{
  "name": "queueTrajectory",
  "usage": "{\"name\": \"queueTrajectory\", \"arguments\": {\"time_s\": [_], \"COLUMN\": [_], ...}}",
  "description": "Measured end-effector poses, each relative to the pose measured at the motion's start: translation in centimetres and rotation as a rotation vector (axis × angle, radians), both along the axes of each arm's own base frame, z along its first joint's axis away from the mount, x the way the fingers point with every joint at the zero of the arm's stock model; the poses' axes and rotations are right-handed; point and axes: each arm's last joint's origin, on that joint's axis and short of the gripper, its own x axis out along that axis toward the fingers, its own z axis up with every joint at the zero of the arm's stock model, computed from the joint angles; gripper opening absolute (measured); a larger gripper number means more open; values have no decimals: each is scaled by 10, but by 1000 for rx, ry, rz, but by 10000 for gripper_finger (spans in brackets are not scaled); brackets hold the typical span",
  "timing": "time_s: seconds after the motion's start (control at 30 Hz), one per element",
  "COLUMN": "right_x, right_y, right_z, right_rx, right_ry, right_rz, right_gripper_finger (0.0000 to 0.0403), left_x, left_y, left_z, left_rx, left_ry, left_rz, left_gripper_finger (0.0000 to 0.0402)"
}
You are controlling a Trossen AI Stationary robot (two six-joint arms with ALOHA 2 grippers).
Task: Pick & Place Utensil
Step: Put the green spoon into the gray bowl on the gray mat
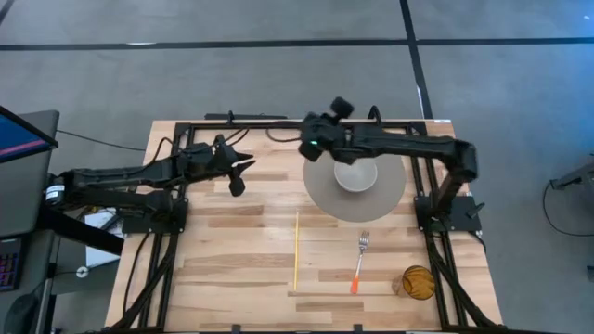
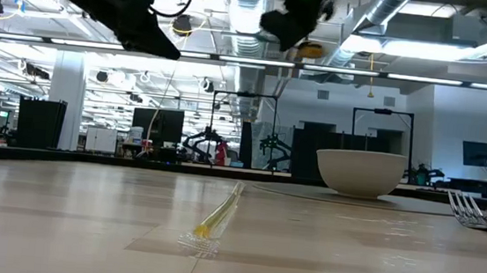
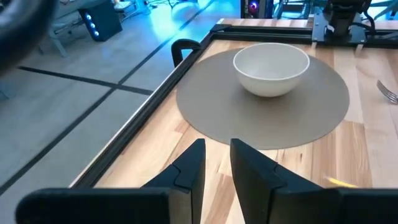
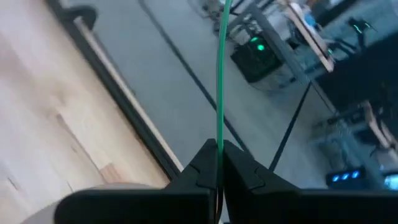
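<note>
While the right gripper, jaws clamped on a green utensil, hovers at ten o'clock of the bowl, placing is in hand; next, lower it into the bowl. Left gripper: jaws slightly apart, empty, waiting.

Your left gripper hangs raised, its fingers slightly parted and holding nothing. Your right gripper is raised too, fingers pinched together on a thin green stick.
</note>
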Motion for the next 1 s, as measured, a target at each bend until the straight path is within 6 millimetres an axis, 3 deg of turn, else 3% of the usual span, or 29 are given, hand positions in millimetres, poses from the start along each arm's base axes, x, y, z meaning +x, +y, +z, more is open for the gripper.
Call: {"name": "queueTrajectory", "arguments": {"time_s": [0.13,0.27,0.43,0.7,0.83,1.0], "right_x": [-38,-76,-99,-98,-91,-86], "right_y": [16,35,48,40,38,38], "right_z": [-9,-37,-74,-110,-141,-162], "right_rx": [-51,-116,-124,-5,0,38], "right_ry": [-89,-269,-474,-606,-542,-425], "right_rz": [-119,-257,-307,-285,-294,-261], "right_gripper_finger": [1,3,4,5,5,6], "left_x": [2,2,3,3,3,2], "left_y": [1,1,1,1,1,1], "left_z": [-3,-2,-1,-1,-1,-2], "left_rx": [-3,-2,3,1,1,0], "left_ry": [16,12,4,0,2,4], "left_rz": [1,1,1,1,1,1], "left_gripper_finger": [76,76,76,76,76,76]}}
